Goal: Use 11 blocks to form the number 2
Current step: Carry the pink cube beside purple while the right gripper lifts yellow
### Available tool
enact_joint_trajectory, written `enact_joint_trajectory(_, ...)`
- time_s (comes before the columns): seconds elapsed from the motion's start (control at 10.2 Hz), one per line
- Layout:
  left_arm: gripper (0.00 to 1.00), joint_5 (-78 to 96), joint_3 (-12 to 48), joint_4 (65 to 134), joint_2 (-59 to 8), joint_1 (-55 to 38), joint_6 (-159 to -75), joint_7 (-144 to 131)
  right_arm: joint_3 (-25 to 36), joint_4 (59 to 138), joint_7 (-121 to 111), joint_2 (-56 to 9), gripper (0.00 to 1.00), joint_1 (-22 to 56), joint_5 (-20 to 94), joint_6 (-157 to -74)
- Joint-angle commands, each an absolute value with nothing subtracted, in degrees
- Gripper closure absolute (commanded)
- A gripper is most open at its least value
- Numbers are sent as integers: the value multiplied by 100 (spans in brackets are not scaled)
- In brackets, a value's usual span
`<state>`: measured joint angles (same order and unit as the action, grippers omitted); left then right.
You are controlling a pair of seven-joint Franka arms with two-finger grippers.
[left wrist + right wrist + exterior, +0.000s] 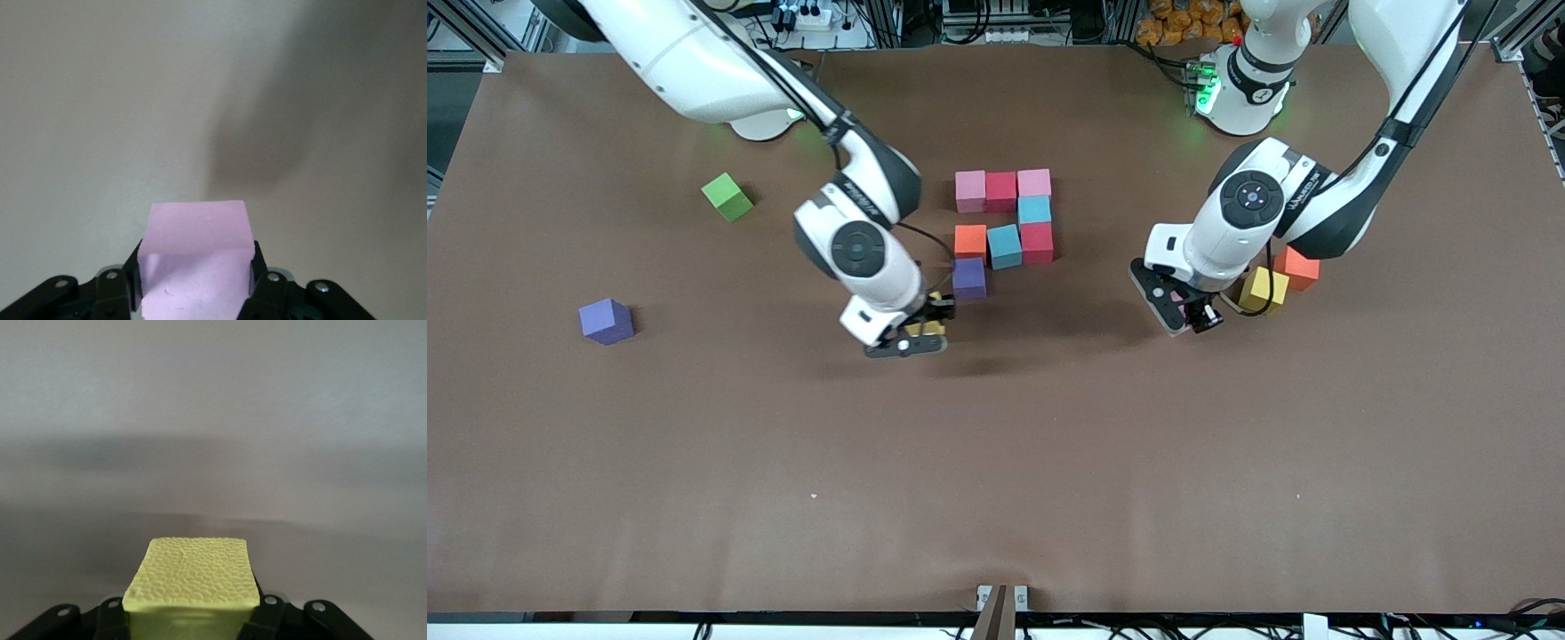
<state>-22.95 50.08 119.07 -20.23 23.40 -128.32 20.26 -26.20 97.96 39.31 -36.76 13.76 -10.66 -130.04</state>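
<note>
Part of the number 2 lies mid-table: a row of pink (970,190), red (1001,190) and pink (1034,182) blocks, then light blue (1035,210), then red (1037,242), light blue (1005,246) and orange (970,240), with purple (968,277) nearest the front camera. My right gripper (925,331) is shut on a yellow block (193,577), held low over the table just beside that purple block. My left gripper (1192,313) is shut on a pink block (197,247), over bare table toward the left arm's end. Each wrist view shows only bare table past the held block.
A loose yellow cube (1264,289) and an orange-red cube (1296,268) sit close under the left arm. Toward the right arm's end lie a purple cube (607,320) and a lime-green cube (727,196).
</note>
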Motion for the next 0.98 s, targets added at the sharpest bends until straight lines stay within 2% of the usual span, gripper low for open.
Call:
enact_joint_trajectory(0.0,60,-2093,5001,11383,-2075,2434,-12027,2004,-2540,9151,4367,-4165,100,1669,-1019,-12867)
enact_joint_trajectory(0.2,61,-1742,4992,10936,-2074,2435,-11455,1890,-2356,8905,4377,-4263,100,1871,-1020,-12667)
enact_joint_trajectory(0.39,62,-1670,4983,10802,-2004,2548,-11163,1574,-2146,8527,4691,-4508,100,2161,-1028,-12428)
enact_joint_trajectory(0.88,63,-943,5010,10512,-1504,2698,-10731,653,-2013,8481,4895,-4684,100,2434,-1063,-12489)
